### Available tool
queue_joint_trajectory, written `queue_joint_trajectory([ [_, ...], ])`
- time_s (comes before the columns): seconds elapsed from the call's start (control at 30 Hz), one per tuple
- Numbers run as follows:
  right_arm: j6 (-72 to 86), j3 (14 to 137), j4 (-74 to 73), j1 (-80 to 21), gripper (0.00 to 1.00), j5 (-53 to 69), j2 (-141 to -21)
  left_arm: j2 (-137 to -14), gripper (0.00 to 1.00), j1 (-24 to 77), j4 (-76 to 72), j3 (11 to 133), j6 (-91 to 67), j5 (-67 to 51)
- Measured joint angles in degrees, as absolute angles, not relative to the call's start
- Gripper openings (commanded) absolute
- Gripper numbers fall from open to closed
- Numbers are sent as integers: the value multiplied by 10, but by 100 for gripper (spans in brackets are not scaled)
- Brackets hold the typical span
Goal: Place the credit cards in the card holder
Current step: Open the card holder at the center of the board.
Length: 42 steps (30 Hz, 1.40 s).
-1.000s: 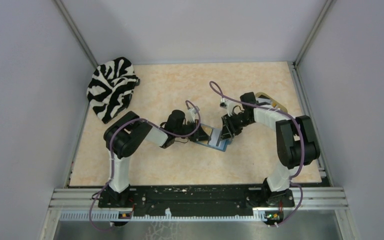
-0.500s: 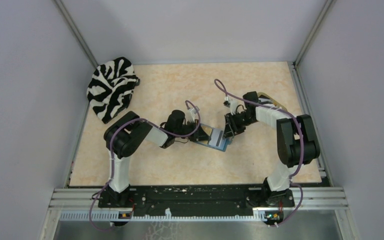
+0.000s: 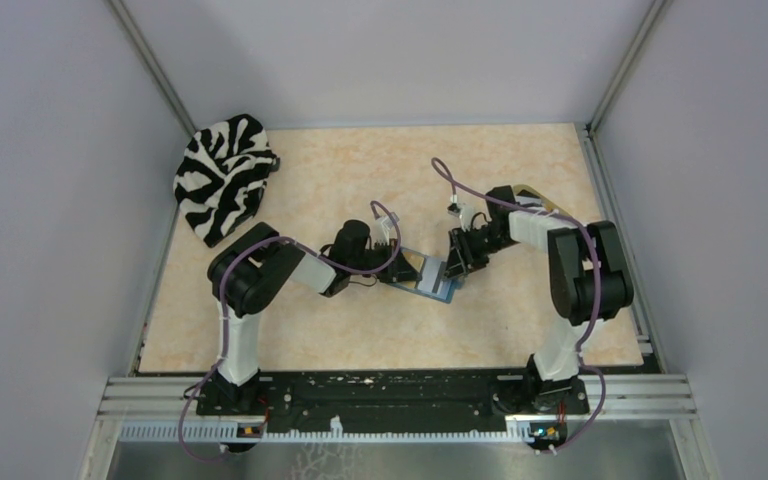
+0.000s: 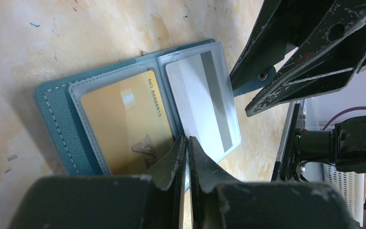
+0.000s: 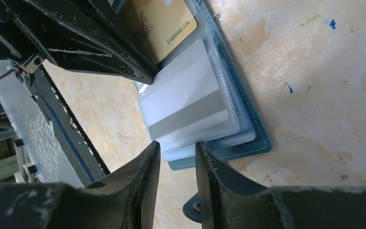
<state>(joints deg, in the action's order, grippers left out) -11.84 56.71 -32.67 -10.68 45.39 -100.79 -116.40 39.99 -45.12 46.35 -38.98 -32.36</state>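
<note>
Worktop (image 3: 360, 330): beige mottled surface between grey walls; zebra-striped cloth (image 3: 222, 175) at the far left corner
Card holder (image 4: 57, 119): lies open, face up, mid-worktop, between the two arms' jaws
Gold card (image 4: 124, 124): seated in one clear sleeve
White card (image 4: 200, 105): grey stripe, in the adjoining sleeve
Left jaws: all but together, pinching a thin pale leaf at the holder's centre fold
Right jaws: narrowly apart at the holder's outer edge; contact cannot be told
</note>
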Motion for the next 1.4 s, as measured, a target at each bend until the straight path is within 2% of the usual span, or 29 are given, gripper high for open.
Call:
queue_joint_trajectory([
  [0.23, -107, 567, -326, -105, 34, 474, -1019, -1164, 11, 400, -451, 463, -390, -324],
  [0.53, -91, 567, -324, -87, 40, 495, -1021, -1165, 11, 400, -453, 463, -390, -324],
  [1.4, -18, 562, -236, -73, 40, 606, -1052, -1169, 14, 397, -463, 463, -390, -337],
])
